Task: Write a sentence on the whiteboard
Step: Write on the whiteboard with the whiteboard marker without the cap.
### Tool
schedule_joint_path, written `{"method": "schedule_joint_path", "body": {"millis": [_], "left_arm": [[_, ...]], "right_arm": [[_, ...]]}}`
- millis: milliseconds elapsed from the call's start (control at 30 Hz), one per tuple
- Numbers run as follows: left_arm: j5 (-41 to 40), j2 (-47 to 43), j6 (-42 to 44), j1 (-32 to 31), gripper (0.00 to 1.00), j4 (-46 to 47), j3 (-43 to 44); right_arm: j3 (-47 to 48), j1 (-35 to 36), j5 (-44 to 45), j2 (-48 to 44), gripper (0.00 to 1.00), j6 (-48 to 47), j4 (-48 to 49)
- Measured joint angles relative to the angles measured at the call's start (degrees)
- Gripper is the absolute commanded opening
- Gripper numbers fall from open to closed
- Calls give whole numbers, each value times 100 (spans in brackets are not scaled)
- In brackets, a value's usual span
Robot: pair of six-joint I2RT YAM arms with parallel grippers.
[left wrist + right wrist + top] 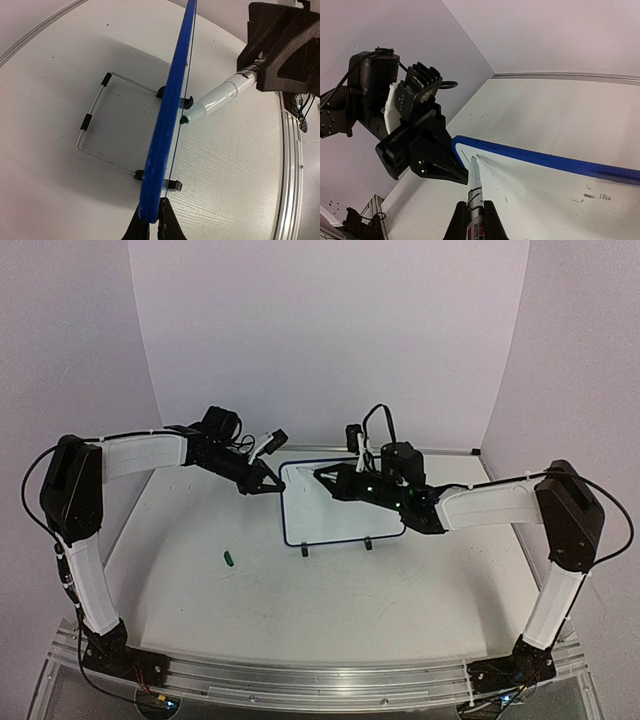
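Top external view: the whiteboard (335, 522) stands tilted on its black clip feet near the far edge of the counter (200, 610), about midway between the left and right edges. The left end effector (268, 483) is pinched narrow on the blue frame at the board's upper left corner. The right end effector (322, 476) is clamped on a marker (474, 187), whose tip is at the board face just inside that same corner. The face shows only faint marks and no readable words.

The board looks light, thin and stiff, perched on a wire stand (95, 135), so pen pressure would likely rock or slide it. The frame edge is the sensible hold. The smooth marker barrel may twist in the grip. A green cap (229, 559) lies nearer the left edge.
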Motion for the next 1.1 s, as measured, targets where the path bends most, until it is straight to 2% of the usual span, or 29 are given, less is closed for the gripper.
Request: {"method": "schedule_joint_path", "body": {"millis": [1100], "left_arm": [[-39,0,-5,0,0,2,0]], "right_arm": [[118,4,-347,434,0,10,-139]]}}
